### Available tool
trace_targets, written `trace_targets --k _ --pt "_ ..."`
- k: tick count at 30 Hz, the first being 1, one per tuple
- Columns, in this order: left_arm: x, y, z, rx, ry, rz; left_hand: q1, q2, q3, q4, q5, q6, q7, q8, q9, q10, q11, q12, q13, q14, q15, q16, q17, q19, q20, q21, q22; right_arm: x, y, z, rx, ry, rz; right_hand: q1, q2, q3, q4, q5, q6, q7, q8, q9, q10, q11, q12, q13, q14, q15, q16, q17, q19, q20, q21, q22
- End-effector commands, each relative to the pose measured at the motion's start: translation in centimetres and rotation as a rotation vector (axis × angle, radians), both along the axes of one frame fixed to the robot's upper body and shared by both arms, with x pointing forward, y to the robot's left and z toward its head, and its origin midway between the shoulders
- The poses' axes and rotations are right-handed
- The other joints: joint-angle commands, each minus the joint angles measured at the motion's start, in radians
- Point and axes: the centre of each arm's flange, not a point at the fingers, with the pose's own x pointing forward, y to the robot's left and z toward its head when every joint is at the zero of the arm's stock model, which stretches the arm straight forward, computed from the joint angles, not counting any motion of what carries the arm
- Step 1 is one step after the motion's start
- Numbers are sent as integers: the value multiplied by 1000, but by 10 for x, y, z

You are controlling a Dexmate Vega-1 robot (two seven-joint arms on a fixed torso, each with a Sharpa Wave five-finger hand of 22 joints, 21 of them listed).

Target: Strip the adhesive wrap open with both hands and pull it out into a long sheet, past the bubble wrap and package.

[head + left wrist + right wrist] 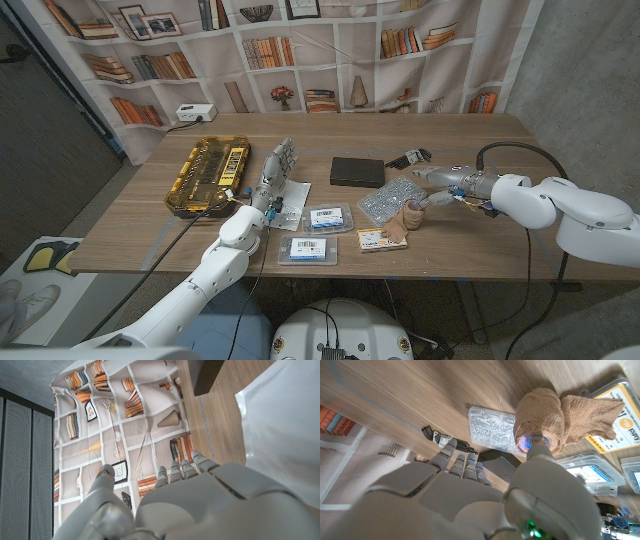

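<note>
Beside the bubble wrap [392, 200], adhesive wrap [410, 218] stands upright, tail trailing toward the robot.

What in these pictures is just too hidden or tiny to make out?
- Print on the clear packets: too small in the head view.
- Far side of the tan wrap roll: covered by the right hand in the right wrist view.
- White sheet: cut off by the left wrist picture's edge, behind the left hand.

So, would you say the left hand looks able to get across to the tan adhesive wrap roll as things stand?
Probably yes. The left hand is raised and open, holding nothing, and only low clear packages lie between it and the tan adhesive wrap roll. The right hand already touches the roll with its thumb, so space there is tight.
</note>
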Motion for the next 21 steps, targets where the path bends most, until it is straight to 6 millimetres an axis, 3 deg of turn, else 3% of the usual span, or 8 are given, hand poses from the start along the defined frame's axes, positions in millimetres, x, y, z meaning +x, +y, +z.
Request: trace_targets --k 1,15,21 --pt "-3 3 -1 -4 -3 2 6 3 -3 -2 5 2 -3 -1 -1 -1 1 6 3 -6 -2 3 3 -2 0 7 4 -1 7 -2 -31 17 4 17 3 12 -1 0 -2 -3 6 6 5 -3 8 3 -2 -12 4 5 0 2 4 3" --pt "-6 4 -7 -15 0 6 6 4 -3 -2 5 2 -3 -1 -1 -1 1 6 3 -6 -1 4 3 -1 0 7 4 2 16 -3 -69 39 22 54 10 33 -6 3 8 -12 11 6 18 -10 14 7 15 -19 11 6 11 2 8 3" --pt "-6 5 -8 -19 2 12 6 4 -3 -2 5 2 -3 -1 -1 -2 0 6 3 -6 -1 3 3 -2 1 7 4 3 17 -5 -73 43 29 64 12 45 4 3 2 -54 9 8 26 -42 19 15 43 -54 25 16 32 -2 14 3"
